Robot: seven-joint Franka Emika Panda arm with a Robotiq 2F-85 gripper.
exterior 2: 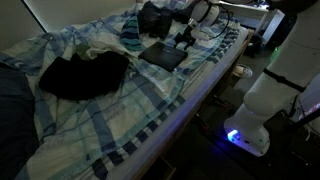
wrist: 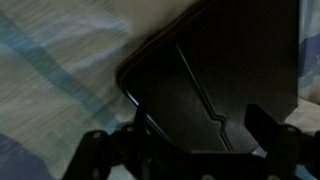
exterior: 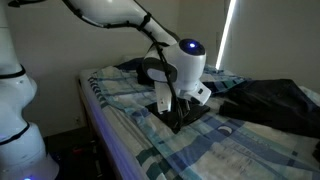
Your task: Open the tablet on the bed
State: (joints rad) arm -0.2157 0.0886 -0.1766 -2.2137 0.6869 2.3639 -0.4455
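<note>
Wrist view: the tablet (wrist: pixel 220 70), a thin dark slab, lies flat and closed on the plaid bed (wrist: pixel 60 60). The gripper (wrist: pixel 185 150) hovers over its near edge, jaws wide apart, holding nothing. The tablet is likely stiff, smooth and slippery, with a light hinged cover. The cover's free edge looks the best hold, since soft bedding yields underneath.

We saw a glossy white arm (exterior: pixel 105 12) with black joints, a small blue light (exterior: pixel 190 45) on its rounded wrist housing, and a black gripper (wrist: pixel 182 140).
</note>
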